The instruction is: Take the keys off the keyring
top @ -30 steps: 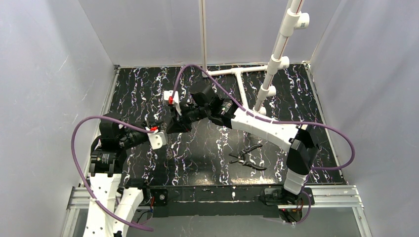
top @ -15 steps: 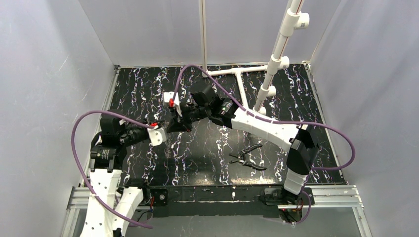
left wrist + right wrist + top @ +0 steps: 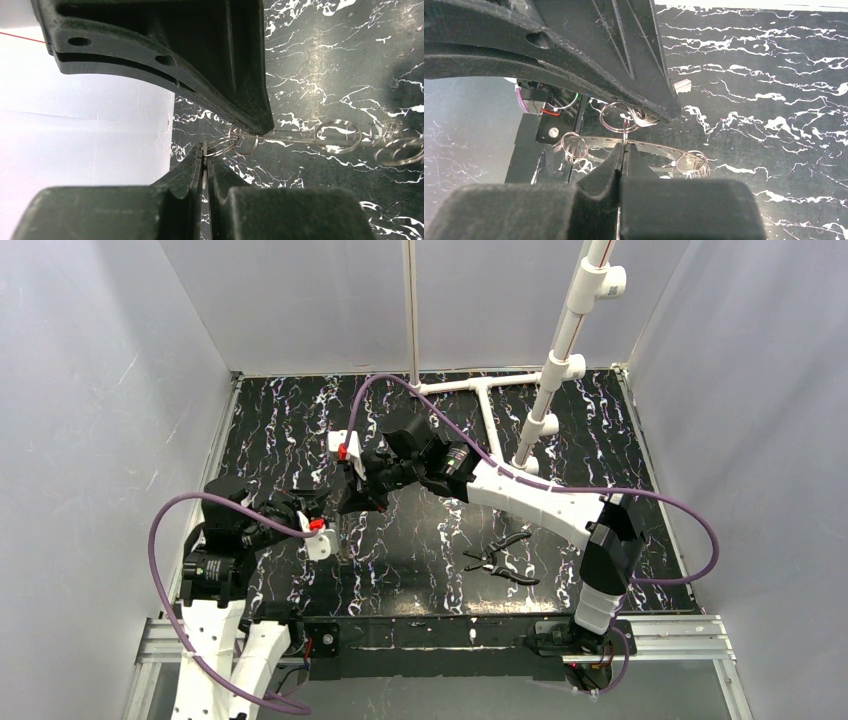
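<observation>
The keyring (image 3: 651, 146) is a thin silvery band with small holes, held off the black marbled table between both arms. Small wire rings (image 3: 574, 148) hang along it; a key shows at my left gripper's fingertips. My right gripper (image 3: 623, 148) is shut on one wire ring (image 3: 616, 118) right at the band. Seen edge-on in the left wrist view, the keyring (image 3: 295, 134) runs off to the right. There my left gripper (image 3: 204, 151) is shut on a key, seen edge-on, that hangs from a wire ring at the band's near end. From above, the left gripper (image 3: 330, 512) and right gripper (image 3: 347, 502) nearly meet.
Black-handled pliers (image 3: 502, 560) lie on the table to the right of centre. A white pipe frame (image 3: 545, 390) stands at the back right. Grey walls close the left, back and right sides. Purple cables loop off both arms.
My left arm has drawn its wrist back toward the near edge and lowered it. The right arm has hardly moved.
</observation>
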Controlling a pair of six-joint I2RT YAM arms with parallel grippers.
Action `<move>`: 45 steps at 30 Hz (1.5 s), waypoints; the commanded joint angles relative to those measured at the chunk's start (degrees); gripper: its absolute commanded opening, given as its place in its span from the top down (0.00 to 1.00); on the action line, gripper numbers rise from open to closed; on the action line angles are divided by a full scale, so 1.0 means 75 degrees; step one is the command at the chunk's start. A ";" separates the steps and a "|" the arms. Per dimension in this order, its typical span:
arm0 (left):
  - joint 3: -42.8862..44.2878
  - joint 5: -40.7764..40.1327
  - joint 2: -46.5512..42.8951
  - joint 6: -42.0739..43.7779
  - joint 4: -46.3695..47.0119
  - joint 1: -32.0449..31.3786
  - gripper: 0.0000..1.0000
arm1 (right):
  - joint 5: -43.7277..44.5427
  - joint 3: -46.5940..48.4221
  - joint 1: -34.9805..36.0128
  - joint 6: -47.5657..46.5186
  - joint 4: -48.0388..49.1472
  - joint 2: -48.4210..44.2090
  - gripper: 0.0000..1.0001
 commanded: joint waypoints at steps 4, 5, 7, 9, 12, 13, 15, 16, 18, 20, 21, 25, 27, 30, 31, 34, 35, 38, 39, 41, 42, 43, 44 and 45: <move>-0.0248 -0.0163 -0.0011 0.0463 0.0055 -0.0031 1.00 | 0.0114 -0.0002 -0.0054 -0.0091 -0.0102 -0.0344 0.99; -0.0246 -0.0208 0.0002 0.0403 0.0055 -0.0030 1.00 | 0.0108 -0.0020 -0.0069 -0.0099 -0.0097 -0.0376 0.99; -0.0275 -0.0262 0.0005 0.0282 0.0055 -0.0031 1.00 | 0.0082 -0.0008 -0.0110 -0.0103 -0.0096 -0.0406 0.99; -0.0356 -0.0253 -0.0031 0.0278 0.0048 -0.0030 1.00 | 0.0070 0.0047 -0.0118 -0.0100 -0.0096 -0.0399 0.99; -0.0451 -0.0122 -0.0087 0.0192 0.0048 -0.0030 1.00 | 0.0022 0.0092 -0.0114 -0.0079 -0.0068 -0.0376 0.99; -0.0482 -0.0077 -0.0097 0.0168 0.0054 -0.0030 1.00 | 0.0020 0.0093 -0.0119 -0.0068 -0.0051 -0.0371 0.99; -0.0550 -0.0018 -0.0120 0.0190 0.0044 -0.0033 1.00 | 0.0020 0.0093 -0.0120 -0.0062 -0.0018 -0.0373 0.99; -0.0585 0.0003 -0.0123 0.0208 0.0046 -0.0030 1.00 | 0.0010 0.0093 -0.0120 -0.0078 -0.0006 -0.0373 0.99; -0.0631 0.0075 -0.0125 0.0138 0.0042 -0.0030 1.00 | 0.0007 0.0121 -0.0120 -0.0130 0.0009 -0.0373 0.99; -0.0636 0.0162 -0.0105 -0.0046 0.0048 -0.0030 1.00 | 0.0090 0.0156 -0.0120 -0.0198 0.0021 -0.0367 0.99; -0.0642 0.0182 -0.0088 -0.0253 0.0079 -0.0030 1.00 | 0.0193 0.0169 -0.0123 -0.0211 0.0021 -0.0353 0.99; -0.0798 0.0036 -0.0136 -0.0970 0.0695 -0.0030 1.00 | 0.0302 0.0138 -0.0120 0.0047 0.0080 -0.0337 0.99; -0.0858 0.0022 -0.0202 -0.1081 0.0946 -0.0033 1.00 | 0.0307 -0.0007 -0.0120 0.0255 0.0189 -0.0369 0.99; -0.0829 0.0165 -0.0279 -0.1031 0.1056 -0.0030 1.00 | 0.0451 -0.0281 -0.0118 0.0565 0.0369 -0.0373 0.99; -0.0802 0.0228 -0.0296 -0.0995 0.1052 -0.0030 1.00 | 0.0484 -0.0356 -0.0120 0.0649 0.0418 -0.0364 0.99; -0.0737 0.0309 -0.0323 -0.0808 0.1052 -0.0033 1.00 | 0.0429 -0.0532 -0.0106 0.0869 0.0518 -0.0340 0.99; -0.0726 0.0305 -0.0316 -0.0753 0.1054 -0.0039 1.00 | 0.0399 -0.0574 -0.0108 0.0949 0.0571 -0.0329 0.99; -0.0669 0.0364 -0.0338 -0.0576 0.1052 -0.0041 1.00 | 0.0383 -0.0586 -0.0111 0.1128 0.0637 -0.0314 0.99; -0.0677 0.0382 -0.0344 -0.0464 0.1032 -0.0041 1.00 | 0.0383 -0.0570 -0.0111 0.1181 0.0652 -0.0314 0.99; -0.0702 0.0398 -0.0382 -0.0210 0.1028 -0.0068 1.00 | 0.0355 -0.0541 -0.0114 0.1324 0.0696 -0.0298 0.99; -0.0700 0.0398 -0.0391 -0.0123 0.1028 -0.0084 1.00 | 0.0339 -0.0540 -0.0109 0.1412 0.0736 -0.0267 0.99; -0.0683 0.0387 -0.0405 -0.0050 0.1019 -0.0113 1.00 | 0.0311 -0.0534 -0.0108 0.1507 0.0757 -0.0238 0.99; -0.0680 0.0376 -0.0426 0.0058 0.1025 -0.0131 1.00 | 0.0304 -0.0528 -0.0108 0.1554 0.0765 -0.0198 0.99; -0.0681 0.0344 -0.0437 0.0172 0.1014 -0.0157 1.00 | 0.0301 -0.0528 -0.0108 0.1641 0.0775 -0.0172 0.99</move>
